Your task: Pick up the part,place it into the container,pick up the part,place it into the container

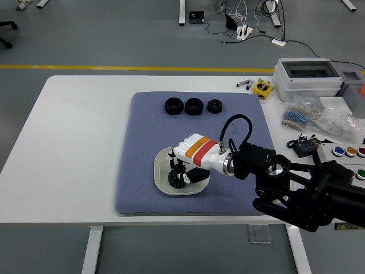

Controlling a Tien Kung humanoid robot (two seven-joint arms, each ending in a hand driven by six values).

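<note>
Currently, the white right hand [191, 161] is being held over the shallow white square dish [162, 174], fingers curled on a black toothed gear [180, 178].

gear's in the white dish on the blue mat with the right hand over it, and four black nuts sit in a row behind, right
Not quite: the head view shows three black nuts in the row, not four. The rest holds: the gear lies in the white dish on the blue mat, right hand over it.
</note>
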